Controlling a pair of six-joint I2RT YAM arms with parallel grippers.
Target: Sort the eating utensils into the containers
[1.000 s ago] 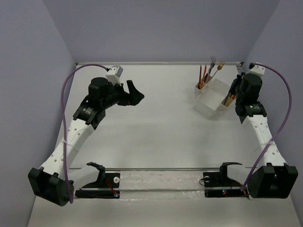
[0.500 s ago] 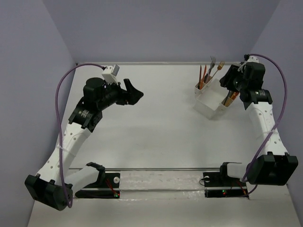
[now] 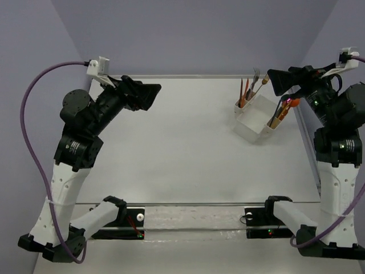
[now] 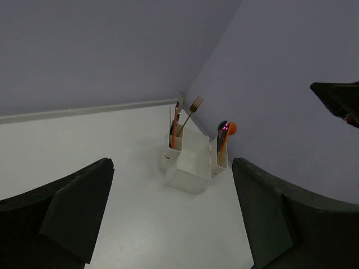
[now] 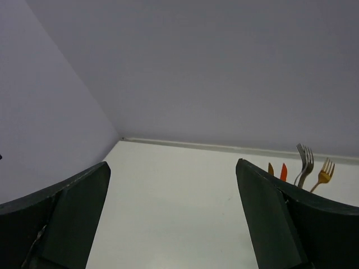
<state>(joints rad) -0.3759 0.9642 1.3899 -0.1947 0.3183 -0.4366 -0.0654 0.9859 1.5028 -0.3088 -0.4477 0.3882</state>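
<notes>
- The left black two-finger gripper (image 3: 144,95) hung raised over the far left of the white table (image 3: 182,154), jaws spread wide and empty.
- The right black two-finger gripper (image 3: 280,82) hovered raised near the containers, jaws wide apart, released and holding nothing.
- The white translucent rectangular bin (image 3: 255,121) sat far right on the table.
- Gold and grey forks with orange-red sticks (image 3: 250,88) stood in its far end cup (image 3: 243,106).
- Orange and purple spoons (image 3: 284,109) stood in its near end cup (image 3: 274,124).

Soft, even light renders the matte white counter (image 3: 188,160) bright, with faint diffuse shadows beside the white translucent rectangular bin (image 3: 254,127). The lavender walls (image 3: 199,34) appear dimmer. In the left wrist view, the black fingers (image 4: 73,216) of the left end effector (image 4: 171,216) are underexposed and slightly soft-edged.
</notes>
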